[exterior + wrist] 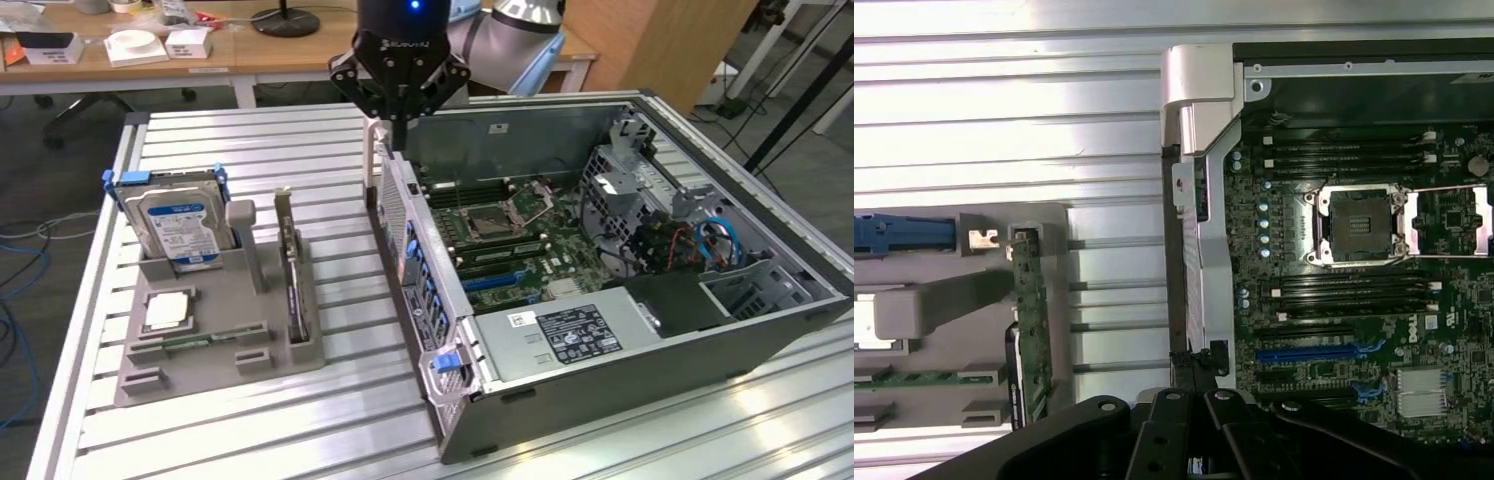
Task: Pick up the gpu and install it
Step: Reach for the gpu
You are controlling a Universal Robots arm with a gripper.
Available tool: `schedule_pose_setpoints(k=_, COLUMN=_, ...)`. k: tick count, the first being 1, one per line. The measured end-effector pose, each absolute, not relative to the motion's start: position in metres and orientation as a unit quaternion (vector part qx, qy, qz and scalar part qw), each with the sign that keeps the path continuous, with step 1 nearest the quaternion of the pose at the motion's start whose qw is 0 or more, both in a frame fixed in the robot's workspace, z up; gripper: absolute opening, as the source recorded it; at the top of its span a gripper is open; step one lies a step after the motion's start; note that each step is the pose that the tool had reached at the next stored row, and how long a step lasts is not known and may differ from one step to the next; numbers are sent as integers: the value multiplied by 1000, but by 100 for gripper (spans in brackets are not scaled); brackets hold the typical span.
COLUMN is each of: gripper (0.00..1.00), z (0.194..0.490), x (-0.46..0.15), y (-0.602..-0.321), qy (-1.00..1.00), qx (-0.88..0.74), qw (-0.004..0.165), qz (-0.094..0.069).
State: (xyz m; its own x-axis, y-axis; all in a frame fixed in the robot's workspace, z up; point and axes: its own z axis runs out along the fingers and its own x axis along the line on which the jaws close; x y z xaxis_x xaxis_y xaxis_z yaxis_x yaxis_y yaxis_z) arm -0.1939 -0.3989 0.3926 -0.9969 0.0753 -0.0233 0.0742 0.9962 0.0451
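Observation:
The gpu (288,262) stands on its edge in a slot of the grey holder (200,372), a thin green card with a narrow metal end; in the wrist view its green edge (1032,330) shows beside the holder. My gripper (398,112) hangs shut with nothing in it, above the rear wall of the open computer case (400,230), to the exterior view's right of the gpu and well above it. In the wrist view the black linkages of the gripper (1189,405) sit over the case's rear edge. The motherboard (514,235) lies exposed, with a blue expansion slot (1304,353).
The holder also carries a hard drive with a blue label (180,225), a small square silver chip (167,312) and a memory stick (187,345). A power supply (574,330) and drive cage fill the case's near end. Desks and a chair stand behind the slatted metal table (307,150).

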Motion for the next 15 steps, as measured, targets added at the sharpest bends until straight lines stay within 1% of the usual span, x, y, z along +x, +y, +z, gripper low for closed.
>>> schedule_pose_setpoints(k=15, gripper=11, z=393, x=-202, y=-399, qy=999, qx=37, qw=12, qz=22)
